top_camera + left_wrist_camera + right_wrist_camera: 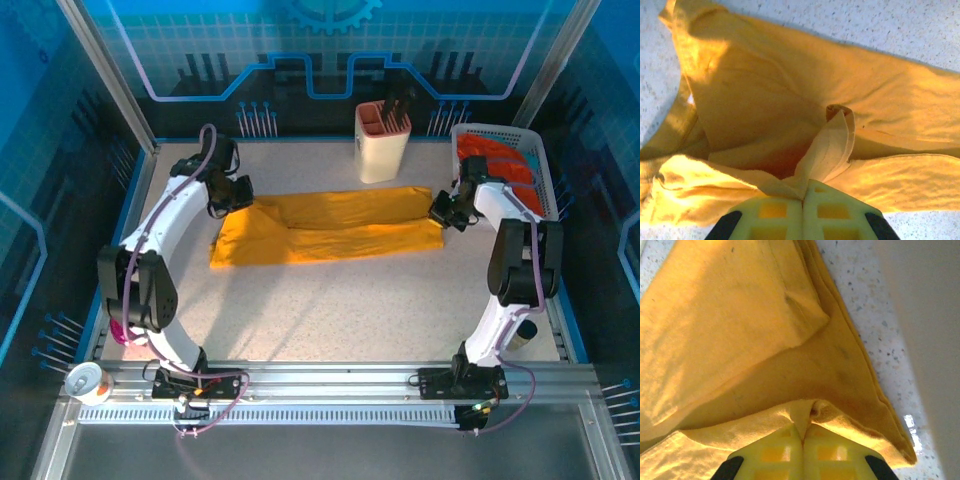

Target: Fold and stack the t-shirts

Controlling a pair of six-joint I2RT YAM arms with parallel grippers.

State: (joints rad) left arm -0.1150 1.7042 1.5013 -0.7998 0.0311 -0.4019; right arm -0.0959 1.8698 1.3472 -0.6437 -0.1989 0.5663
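The mustard-yellow t-shirt (pixel 330 228) lies flat at the middle of the table (pixel 340 310), already narrowed into a long band running from 9 o'clock to 3 o'clock. The orange-red t-shirt (pixel 497 160) waits bunched in the white mesh basket (pixel 497 129) at 2 o'clock.

The left hand (pixel 243 197) is clenched on the band's 9 o'clock end. From its wrist, the left hand (pixel 803 197) pinches a small gather of cloth with a hem strip curling up out of it. The right hand (pixel 441 212) is clenched on the 3 o'clock end, and its wrist view shows the right hand (pixel 802 437) shut on a thin folded edge near the corner.

This looks like the end of a fold, with both ends gripped. To finish it well, lower both hands together to equal height and draw them slightly apart so the cloth hangs taut rather than sagging. Lay the held edge down evenly and let go only once the edges meet. The left pinch looks thin and bunched, so a slow descent guards against it slipping. Steer wide of the cream utensil holder (pixel 380 155) at 12 o'clock and the basket beside the right hand — both stand close to the cloth.
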